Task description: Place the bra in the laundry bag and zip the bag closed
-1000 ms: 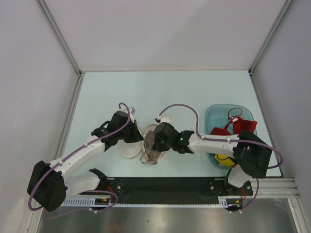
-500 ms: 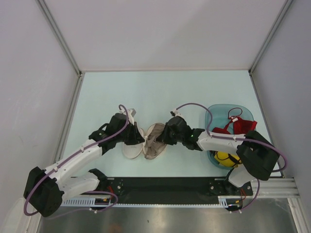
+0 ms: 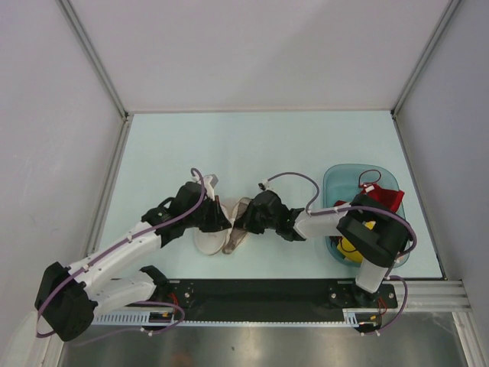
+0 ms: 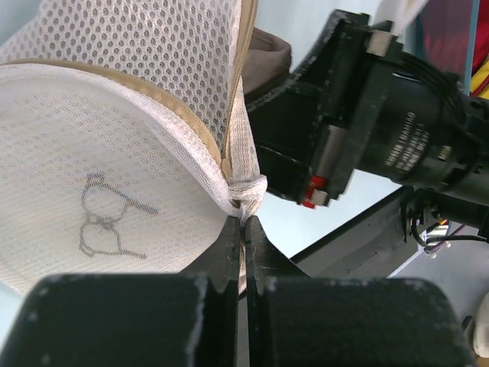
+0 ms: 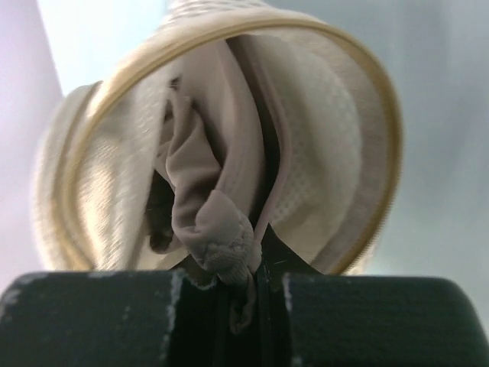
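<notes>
The cream mesh laundry bag (image 3: 205, 240) lies between the two arms with its halves spread open. My left gripper (image 3: 222, 222) is shut on a bunched bit of mesh at the bag's rim (image 4: 246, 189) and holds one half up. In the left wrist view the laundry bag (image 4: 114, 191) shows its dark logo. My right gripper (image 3: 249, 219) is shut on the taupe bra (image 3: 238, 226). In the right wrist view the bra (image 5: 206, 176) hangs folded from the gripper (image 5: 256, 267), partly inside the bag's open mouth (image 5: 328, 138).
A translucent teal basket (image 3: 336, 183) stands at the right, holding a red bra (image 3: 386, 200) and a yellow-and-black garment (image 3: 355, 246). The right forearm reaches across in front of it. A black rail (image 3: 260, 294) runs along the near table edge.
My right gripper has carried the bra leftward, against the bag's open mouth. The left gripper has shifted slightly right, still holding the bag's rim up.
</notes>
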### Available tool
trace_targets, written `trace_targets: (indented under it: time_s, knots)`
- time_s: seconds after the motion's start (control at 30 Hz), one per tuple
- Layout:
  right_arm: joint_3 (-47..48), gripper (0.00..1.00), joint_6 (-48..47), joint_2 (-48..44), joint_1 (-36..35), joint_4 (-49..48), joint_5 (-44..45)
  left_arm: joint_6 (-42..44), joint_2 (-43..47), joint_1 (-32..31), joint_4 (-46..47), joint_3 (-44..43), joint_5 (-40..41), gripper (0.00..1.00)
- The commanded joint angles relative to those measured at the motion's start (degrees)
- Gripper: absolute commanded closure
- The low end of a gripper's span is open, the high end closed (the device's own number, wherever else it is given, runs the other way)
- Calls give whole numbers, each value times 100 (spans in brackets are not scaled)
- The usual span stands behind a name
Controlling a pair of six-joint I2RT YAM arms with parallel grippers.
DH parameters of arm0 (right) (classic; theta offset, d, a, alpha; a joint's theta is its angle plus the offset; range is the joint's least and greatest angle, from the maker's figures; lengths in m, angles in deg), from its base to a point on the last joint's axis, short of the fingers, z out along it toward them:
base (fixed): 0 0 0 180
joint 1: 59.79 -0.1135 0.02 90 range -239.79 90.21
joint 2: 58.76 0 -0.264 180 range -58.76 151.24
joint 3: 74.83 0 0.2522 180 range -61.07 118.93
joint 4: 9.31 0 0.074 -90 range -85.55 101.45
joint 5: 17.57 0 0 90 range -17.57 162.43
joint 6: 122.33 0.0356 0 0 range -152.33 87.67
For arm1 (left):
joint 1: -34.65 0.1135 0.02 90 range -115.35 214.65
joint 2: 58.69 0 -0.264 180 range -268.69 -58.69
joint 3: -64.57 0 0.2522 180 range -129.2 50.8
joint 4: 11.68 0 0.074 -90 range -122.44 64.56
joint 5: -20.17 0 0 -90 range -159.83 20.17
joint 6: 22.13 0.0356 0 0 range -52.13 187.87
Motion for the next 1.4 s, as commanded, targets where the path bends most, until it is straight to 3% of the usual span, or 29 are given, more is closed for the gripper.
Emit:
trace_targets:
  time_s: [0.0,0.03,0.23,0.33,0.73,0.9,1.13,1.27,1.37]
  knots:
    - [404,100,-615,185,-1,166,-62,-184,70,-41,193,21,6,100]
    - [440,98,-696,150,7,309,-88,-184,87,-32,175,30,76,100]
    - [660,49,-1127,-175,-10,1302,-237,-193,228,265,96,30,174,100]
    - [616,34,-1127,-403,-28,1549,-308,-158,306,468,52,47,139,100]
    - [282,8,-1364,-1703,-19,2515,-404,132,298,855,8,74,-151,100]
    - [-131,8,-1470,-2442,332,2780,-291,150,272,873,26,100,-178,100]
    - [-535,40,-1759,-2470,991,2560,-53,141,228,873,87,170,-248,100]
    - [-641,40,-2032,-2154,1273,2000,-307,158,254,882,87,179,-213,100]
    - [-536,45,-2164,-1811,1273,1927,-378,325,280,882,-132,57,-56,90]
